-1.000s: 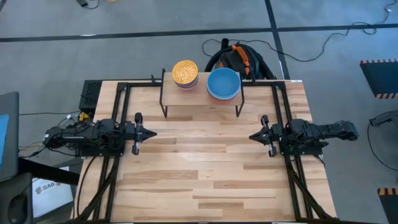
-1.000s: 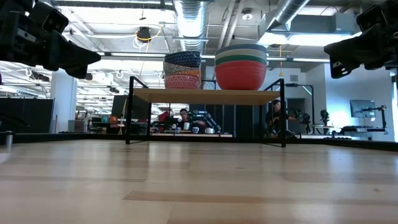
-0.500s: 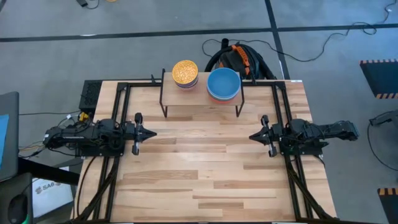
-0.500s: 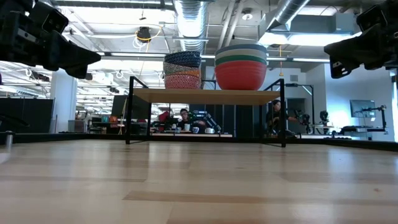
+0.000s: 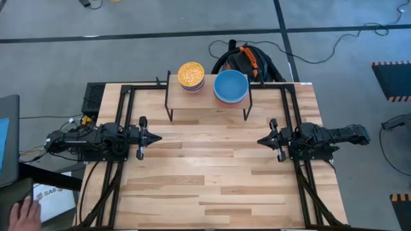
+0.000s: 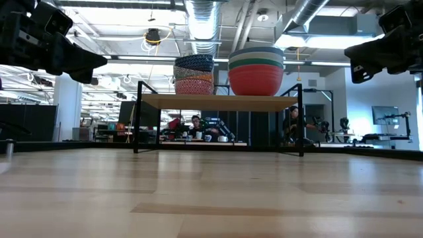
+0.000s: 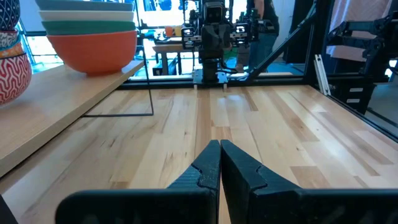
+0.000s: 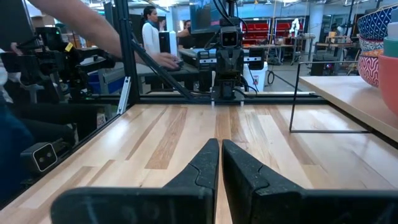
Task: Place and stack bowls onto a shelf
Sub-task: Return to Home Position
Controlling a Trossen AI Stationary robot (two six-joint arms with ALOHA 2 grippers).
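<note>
The shelf point(image 5: 207, 101) stands at the table's far middle on thin black legs. On its board rest two stacks of bowls: a small stack point(image 6: 193, 75) topped by a yellow bowl point(image 5: 191, 74) on the left, and a large stack point(image 6: 256, 71) topped by a blue bowl point(image 5: 230, 86) with a red bowl at its bottom on the right. My left gripper point(image 5: 157, 136) waits level above the table's left side, shut and empty point(image 7: 219, 144). My right gripper point(image 5: 260, 140) waits the same way above the right side, shut and empty point(image 8: 219, 142). Both are well clear of the shelf.
The slatted wooden tabletop point(image 5: 212, 179) lies bare between the arms and in front of the shelf. A black and orange vacuum cleaner sits on the floor behind the table. A person's hand point(image 5: 26, 212) shows off the table's near left corner.
Both arms have kept still. A person's hand has come into view beside the table's near left corner.
</note>
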